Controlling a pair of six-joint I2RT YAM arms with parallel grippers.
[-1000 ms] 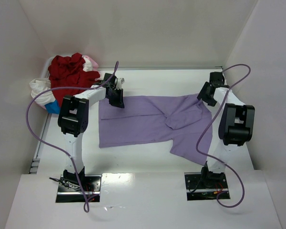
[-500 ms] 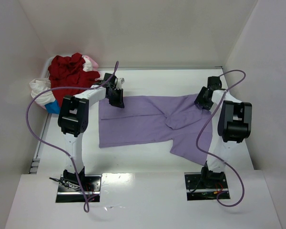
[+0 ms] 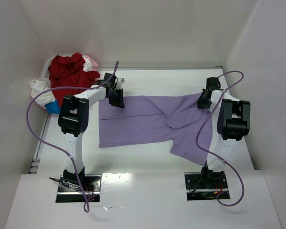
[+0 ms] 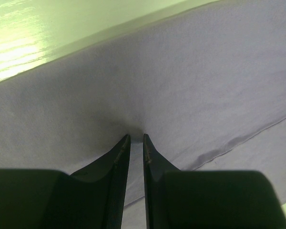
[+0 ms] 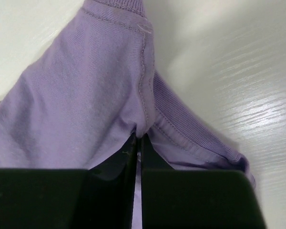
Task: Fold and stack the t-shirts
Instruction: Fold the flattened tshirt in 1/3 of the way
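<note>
So the purple shirt (image 3: 148, 126) lies spread on the white tabletop (image 3: 148, 157). Its left half is a flat, smooth rectangle. The right half is messier, with a flap doubled over near the middle and a slanted panel hanging toward the near side.

The left fingers (image 4: 128, 143) sit at the shirt's far-left corner. They're pinched almost together with only a thin slit between the dark tips, and the soft cloth puckers right where they bite. From that wrist the fabric looks matte and even, with a stitched hem running across.

The right fingers (image 5: 134, 143) are at the shirt's far-right corner, squeezed tight on a seam. Just right of that seam there's a ribbed knit band, and the cloth bunches up into a little peak. The tabletop beside it is glossy with a faint grain.

Off the shirt's far-left corner there's a crumpled heap: a red shirt (image 3: 69, 71) on top, a white shirt (image 3: 38, 88) bulging out to the left, and a bit of pink shirt (image 3: 89, 61) poking out behind.
</note>
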